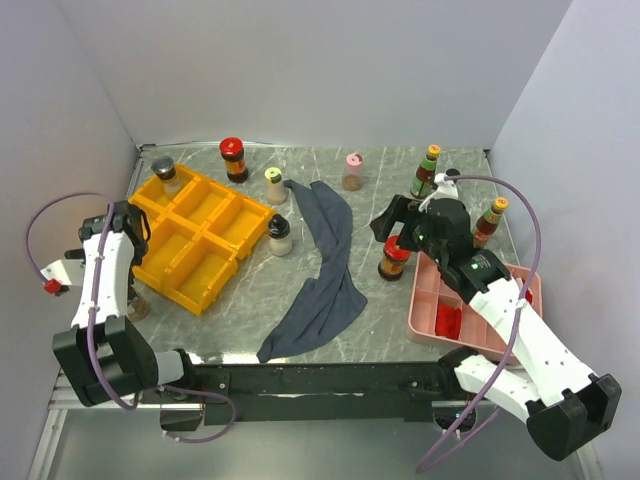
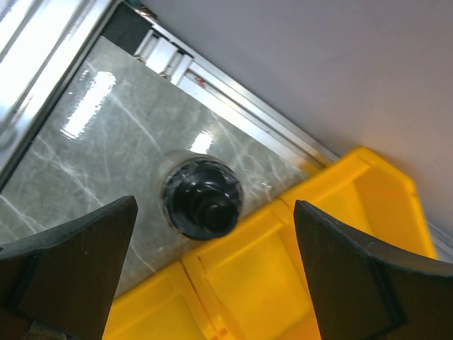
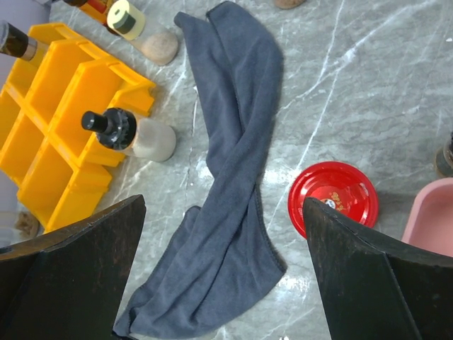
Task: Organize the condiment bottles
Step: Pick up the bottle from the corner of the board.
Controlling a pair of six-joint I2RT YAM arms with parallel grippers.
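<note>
Near table's (image 1: 400, 180) right edge: red-lidded jar (image 1: 394, 257) pick looks next.
Both spread, empty: left gripper (image 2: 212, 205), right gripper (image 3: 225, 202); right must descend around lid.

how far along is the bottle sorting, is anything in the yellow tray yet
Barely begun, by the look of it. Done: one; the yellow tray holds a black-capped jar. In hand: nothing gripped; the right gripper hangs open above the red-lidded jar, the left gripper open above a black-capped bottle beside the tray. Left: every other bottle, including the pink-capped shaker and an orange-capped sauce bottle, stands loose on the table.
</note>
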